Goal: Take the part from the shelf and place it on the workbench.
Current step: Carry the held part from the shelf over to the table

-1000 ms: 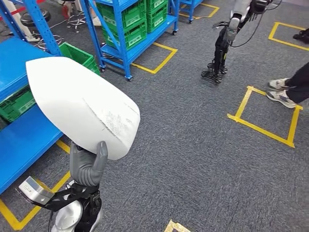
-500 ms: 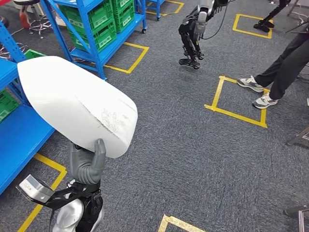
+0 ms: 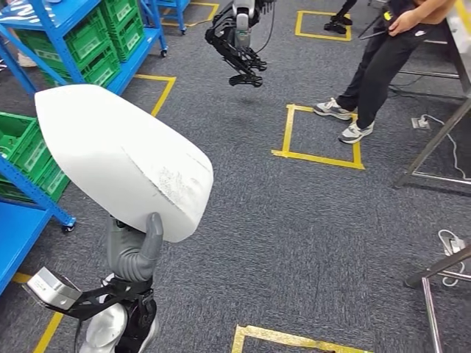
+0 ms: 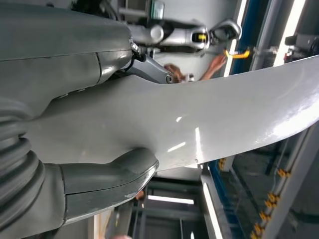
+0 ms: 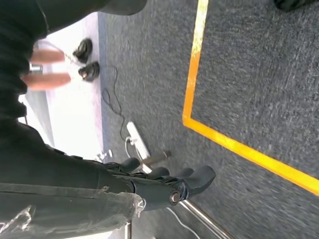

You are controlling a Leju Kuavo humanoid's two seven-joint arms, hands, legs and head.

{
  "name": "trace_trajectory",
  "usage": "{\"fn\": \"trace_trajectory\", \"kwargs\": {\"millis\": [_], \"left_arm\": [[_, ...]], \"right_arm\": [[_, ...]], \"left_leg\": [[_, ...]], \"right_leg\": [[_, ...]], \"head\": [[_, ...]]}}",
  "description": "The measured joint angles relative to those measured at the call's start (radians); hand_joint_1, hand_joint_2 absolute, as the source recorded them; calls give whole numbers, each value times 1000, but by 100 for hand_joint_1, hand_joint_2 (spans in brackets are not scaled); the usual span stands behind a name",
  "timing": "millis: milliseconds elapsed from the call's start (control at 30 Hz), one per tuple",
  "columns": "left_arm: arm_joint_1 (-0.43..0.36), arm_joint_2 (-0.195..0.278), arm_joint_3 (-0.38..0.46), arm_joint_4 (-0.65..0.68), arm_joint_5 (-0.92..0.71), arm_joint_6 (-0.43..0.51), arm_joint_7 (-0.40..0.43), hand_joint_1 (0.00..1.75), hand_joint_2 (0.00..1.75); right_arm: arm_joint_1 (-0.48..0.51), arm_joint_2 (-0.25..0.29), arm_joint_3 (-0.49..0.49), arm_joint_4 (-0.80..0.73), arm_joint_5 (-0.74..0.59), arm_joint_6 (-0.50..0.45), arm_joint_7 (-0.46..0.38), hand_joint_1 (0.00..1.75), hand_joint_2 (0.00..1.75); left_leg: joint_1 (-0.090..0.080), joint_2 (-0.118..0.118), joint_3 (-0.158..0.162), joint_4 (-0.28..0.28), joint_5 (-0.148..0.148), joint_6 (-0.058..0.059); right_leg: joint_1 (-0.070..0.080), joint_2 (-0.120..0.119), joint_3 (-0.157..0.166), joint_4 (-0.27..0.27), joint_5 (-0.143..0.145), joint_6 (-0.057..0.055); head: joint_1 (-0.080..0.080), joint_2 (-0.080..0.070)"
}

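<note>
The large white smooth curved shell part (image 3: 123,158) is off the blue steel shelf (image 3: 33,187) and rides above the grey carpet, carried on the left hand (image 3: 133,250), whose thumb and fingers clasp its lower edge. This looks like the carrying step, with the workbench probably the metal-legged frame (image 3: 438,132) at the far right (hard to be sure). Next comes walking there and lowering it flat. The right hand (image 5: 169,186) hangs free, fingers extended, holding nothing.
</note>
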Motion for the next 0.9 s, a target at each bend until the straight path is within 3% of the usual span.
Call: {"fn": "trace_trajectory", "kwargs": {"millis": [67,133,200,267,333,367,433,467,500,567,633,700,767,833,867,900], "left_arm": [[-1,0,0,0,0,-2,0,175,175],[-3,-1,0,1,1,-3,0,175,175],[-4,-4,-1,1,1,-4,0,175,175],[-2,-4,0,1,1,-4,0,175,175],[0,-3,2,1,2,-5,0,175,175],[1,-2,3,0,3,-5,0,175,175],[3,1,5,0,5,-7,0,175,175],[4,2,8,-1,6,-8,0,175,175],[5,2,10,-2,6,-9,0,175,175],[6,3,13,-4,7,-11,0,175,175],[7,2,15,-5,6,-12,0,175,175],[8,2,15,-8,6,-12,0,175,175],[11,4,16,-10,6,-12,0,175,175],[18,6,16,-10,6,-12,0,175,175],[20,8,16,-10,6,-12,0,175,175],[21,8,17,-10,6,-12,0,175,175]], "right_arm": [[1,0,0,0,1,2,0,0,175],[8,0,0,0,1,2,0,0,175],[10,-1,0,0,1,2,0,0,175],[5,-1,0,-1,2,3,1,0,175],[2,-1,0,-1,4,3,0,0,175],[2,-1,0,-1,5,3,0,0,175],[4,-1,0,-1,8,2,0,0,175],[3,-1,0,-1,9,2,0,0,175],[1,0,0,-1,10,2,0,0,175],[-2,1,1,-1,14,1,1,0,175],[0,1,1,-1,17,1,4,0,175],[1,1,1,-1,19,1,7,0,175],[0,1,1,-1,21,1,9,0,175],[-1,1,1,-1,21,1,10,0,175],[0,1,1,-1,21,1,10,0,175],[1,1,1,-1,21,2,10,0,175]], "left_leg": [[1,-23,18,-43,1,10],[0,-4,20,-47,0,24],[1,20,24,-51,3,37],[-3,47,25,-51,2,45],[-8,74,26,-51,-1,48],[-9,87,28,-51,-3,48],[-10,110,35,-51,-9,45],[-13,120,39,-50,-13,41],[-15,129,43,-50,-16,37],[-21,145,46,-50,-21,28],[-20,159,51,-53,-25,18],[-17,132,42,-24,-51,8],[-15,84,-8,80,-106,1],[-15,68,-73,195,-143,-1],[-15,66,-89,216,-137,-2],[-14,64,-87,200,-112,-2]], "right_leg": [[-1,20,-9,0,2,14],[-6,28,-15,-3,5,27],[-3,-13,-39,41,-22,35],[1,-73,-95,159,-81,39],[1,-96,-143,261,-117,39],[2,-101,-144,266,-110,37],[4,-118,-87,168,-54,29],[10,-141,-49,101,-30,25],[14,-159,-19,48,-14,18],[22,-173,0,9,-12,8],[21,-148,-2,4,-9,-2],[16,-126,1,-4,-4,-11],[12,-102,2,-8,-1,-17],[11,-76,2,-8,0,-20],[10,-61,2,-8,0,-20],[8,-47,3,-8,0,-19]], "head": [[-3,0],[-3,0],[4,0],[11,0],[11,0],[12,0],[12,0],[12,0],[11,0],[10,0],[9,0],[6,0],[1,0],[0,0],[0,0],[0,0]]}}
